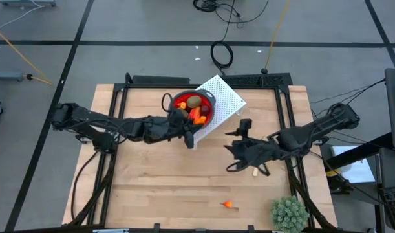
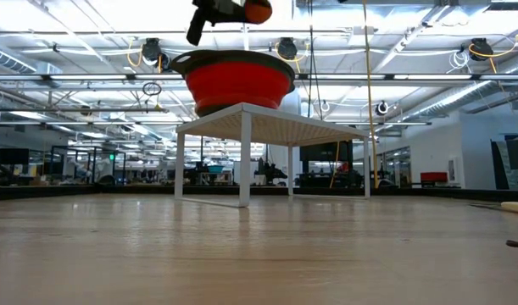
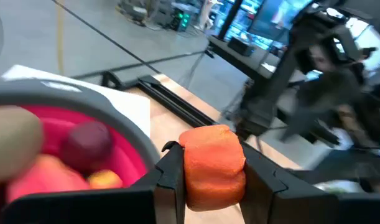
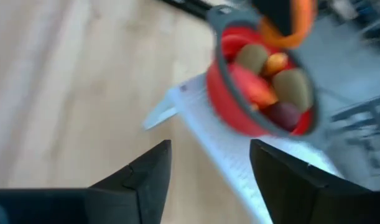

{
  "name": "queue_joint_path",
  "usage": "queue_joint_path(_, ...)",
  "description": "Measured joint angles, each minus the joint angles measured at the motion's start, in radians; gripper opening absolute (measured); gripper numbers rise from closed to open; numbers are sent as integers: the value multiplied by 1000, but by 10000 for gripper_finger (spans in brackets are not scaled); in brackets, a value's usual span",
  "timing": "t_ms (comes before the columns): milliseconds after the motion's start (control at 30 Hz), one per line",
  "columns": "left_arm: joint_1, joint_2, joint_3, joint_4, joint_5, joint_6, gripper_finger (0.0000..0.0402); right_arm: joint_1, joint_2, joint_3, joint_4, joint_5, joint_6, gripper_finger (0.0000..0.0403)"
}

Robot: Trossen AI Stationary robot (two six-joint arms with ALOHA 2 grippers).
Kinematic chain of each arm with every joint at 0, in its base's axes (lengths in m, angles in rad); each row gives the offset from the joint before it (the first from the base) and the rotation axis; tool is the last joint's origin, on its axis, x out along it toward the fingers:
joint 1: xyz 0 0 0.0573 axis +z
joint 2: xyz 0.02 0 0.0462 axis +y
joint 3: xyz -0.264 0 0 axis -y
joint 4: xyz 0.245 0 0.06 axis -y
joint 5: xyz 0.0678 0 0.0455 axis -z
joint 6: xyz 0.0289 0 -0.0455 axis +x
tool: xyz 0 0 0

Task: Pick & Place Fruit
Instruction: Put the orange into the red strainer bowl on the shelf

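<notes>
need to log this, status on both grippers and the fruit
Left gripper shut on orange fruit piece, just outside the red bowl rim. Right gripper open, empty, over the table. One small orange piece loose on the table. Nothing blocking.

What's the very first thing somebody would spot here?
Probably the bright red bowl full of toy fruit, sitting on a white rack at the far middle of the wooden table. The left hand hovers at the bowl's rim, pinching an orange piece. One tiny orange fruit lies alone near the front edge, beside a spiky green plant ball.
</notes>
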State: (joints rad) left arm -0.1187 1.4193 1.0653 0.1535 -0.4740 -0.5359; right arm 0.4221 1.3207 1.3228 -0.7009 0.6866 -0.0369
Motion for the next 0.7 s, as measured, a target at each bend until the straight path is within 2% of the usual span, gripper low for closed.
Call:
queue_joint_path(133, 48, 0, 0, -2, -11, 41, 97, -1, -73, 0, -92, -136, 77, 181)
queue_joint_path(300, 82, 0, 0, -26, -74, 143, 97, -1, -152, 0, -141, -217, 89, 130)
queue_joint_path(567, 85, 0, 0, -170, -183, 274, 97, -1, -239, 0, -172, -301, 65, 47)
queue_joint_path(700, 84, 0, 55, -326, -203, 282, 97, -1, -254, 0, -173, -300, 43, 17)
